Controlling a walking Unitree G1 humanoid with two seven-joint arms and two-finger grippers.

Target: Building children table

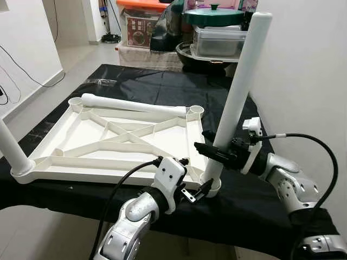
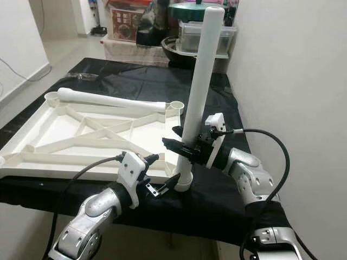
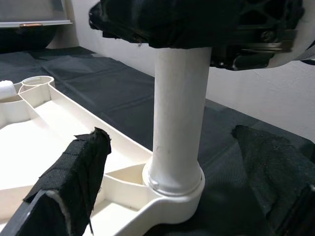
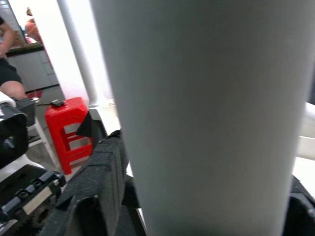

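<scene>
A white children's table top (image 1: pixel 92 162) lies upside down on a black cloth. A white table leg (image 1: pixel 238 92) stands upright in its near right corner socket (image 1: pixel 212 187). My right gripper (image 1: pixel 215 150) is shut on this leg a little above the socket; the leg (image 4: pixel 206 113) looms close in the right wrist view. My left gripper (image 1: pixel 198 192) is open at the leg's base, and its fingers (image 3: pixel 74 182) stand on either side of the socket (image 3: pixel 174 189) without touching it. A second leg (image 1: pixel 12 147) stands in the near left corner. A third leg (image 1: pixel 135 104) lies loose across the far side.
The far end holds stacked plastic boxes (image 1: pixel 217 40), a green-lidded pot (image 1: pixel 213 16) and a dark bowl. A white wall (image 1: pixel 309 70) runs close along the right. The cloth's front edge (image 1: pixel 70 200) drops off near me. A red stool (image 4: pixel 66 130) and a person stand beyond.
</scene>
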